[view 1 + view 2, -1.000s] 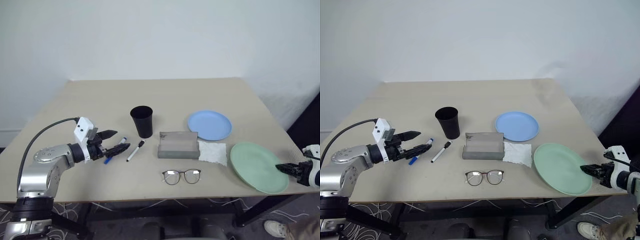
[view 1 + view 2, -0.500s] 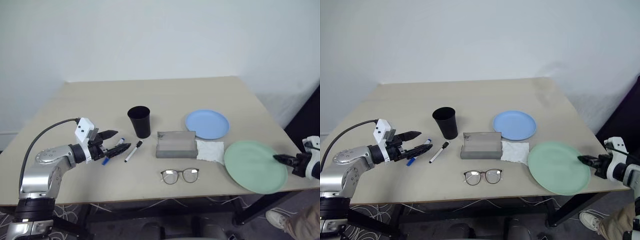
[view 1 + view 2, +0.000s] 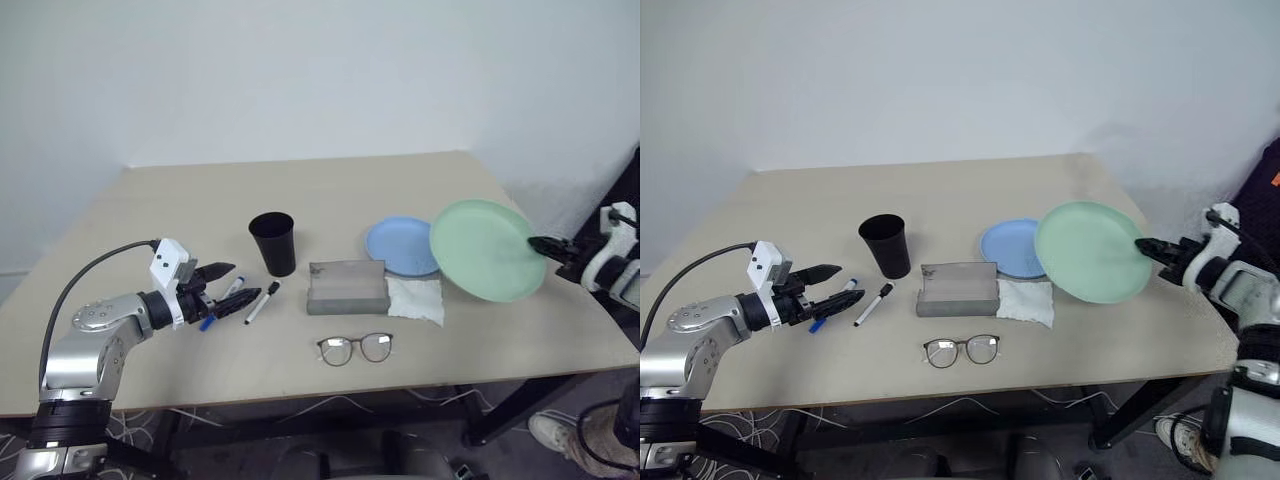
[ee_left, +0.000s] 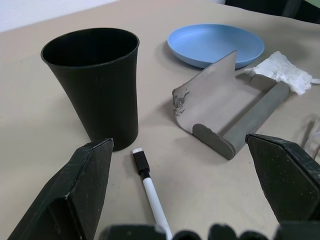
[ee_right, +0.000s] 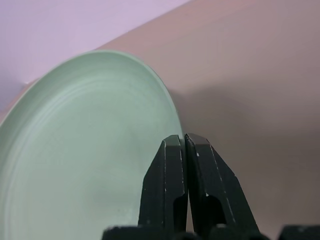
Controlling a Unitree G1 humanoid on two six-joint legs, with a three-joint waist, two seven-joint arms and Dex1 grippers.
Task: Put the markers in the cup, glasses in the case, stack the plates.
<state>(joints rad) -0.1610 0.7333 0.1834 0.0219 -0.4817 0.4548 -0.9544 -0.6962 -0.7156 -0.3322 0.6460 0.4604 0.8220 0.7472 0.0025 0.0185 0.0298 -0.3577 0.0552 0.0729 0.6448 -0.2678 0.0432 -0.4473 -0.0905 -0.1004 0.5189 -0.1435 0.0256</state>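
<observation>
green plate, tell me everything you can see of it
The green plate is round, shallow and pale green, smooth like plastic, with faint rings inside. The right gripper is shut on its rim and holds it lifted and tilted above the table, its far edge overlapping the blue plate in the head views. Nothing else touches it.

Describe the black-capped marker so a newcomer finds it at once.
On the beige table, find the black cup. Just in front of it two white pens lie by the left gripper. The black-capped marker is the one nearer the grey case; its neighbour has a blue cap.
</observation>
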